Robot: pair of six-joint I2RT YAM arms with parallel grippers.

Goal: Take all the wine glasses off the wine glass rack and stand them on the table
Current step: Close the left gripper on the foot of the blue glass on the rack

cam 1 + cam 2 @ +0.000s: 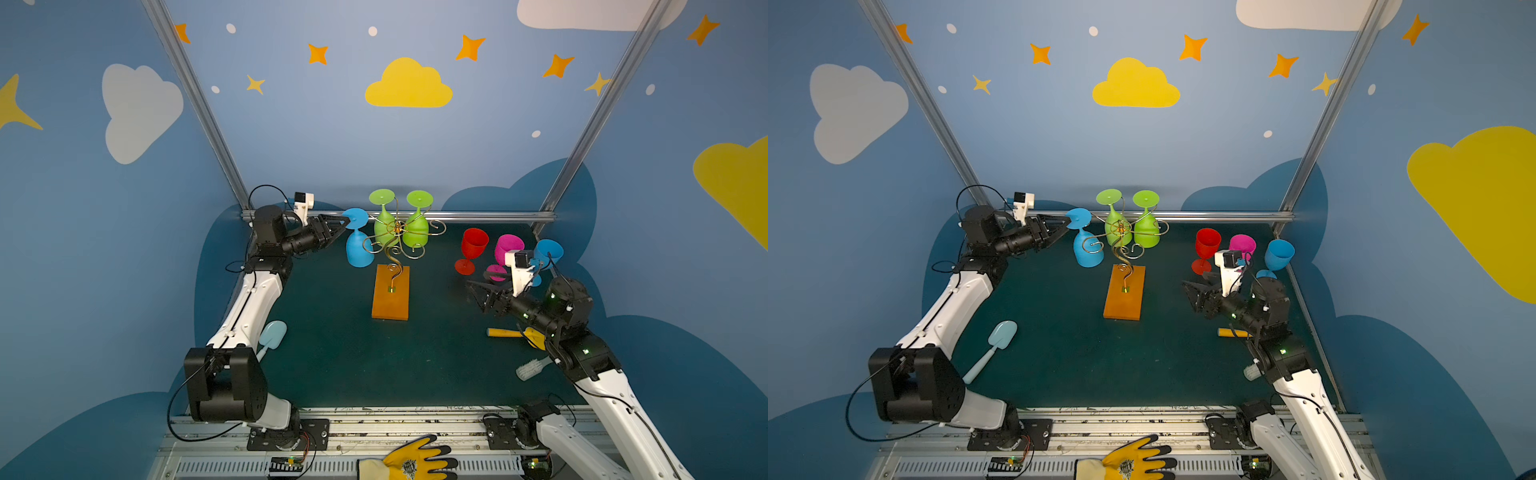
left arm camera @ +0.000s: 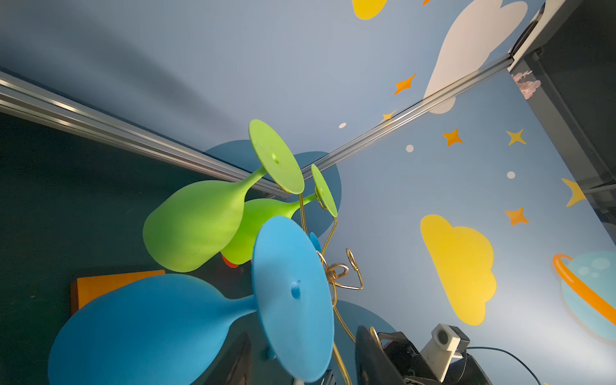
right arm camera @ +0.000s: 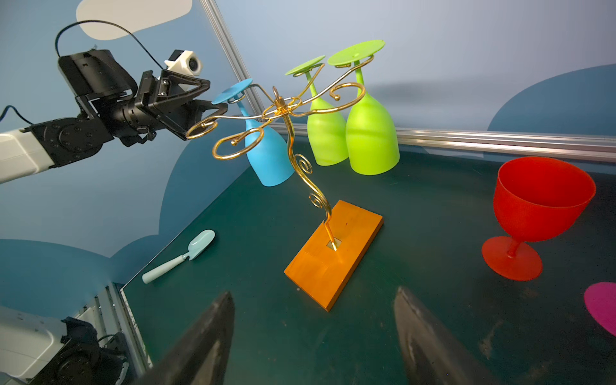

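Three wine glasses are hung bowl-down by their feet on the wine glass rack (image 1: 390, 293), which is stood on its orange-brown base near the middle of the counter (image 1: 332, 365). The two green glasses (image 1: 384, 230) are hung side by side at the back, and the hanging blue wine glass (image 1: 358, 249) is carried on the arm toward the left. The left gripper (image 1: 344, 223) is held level at the height of that glass's foot. In the left wrist view its jaws are seen apart with the rim of the blue foot between them; whether it is touched cannot be told. The right gripper (image 3: 313, 333) is held over the counter to the right of the rack, well apart from it, its jaws spread wide with nothing between them. Behind it a red glass (image 1: 473, 245), a pink glass (image 1: 508, 246) and a standing blue glass (image 1: 548, 250) are set upright in a row. A pale blue scoop (image 1: 272, 334) is laid beside the left arm. A yellow-handled tool (image 1: 503, 332) and a white brush (image 1: 530, 369) are partly hidden by the right arm.
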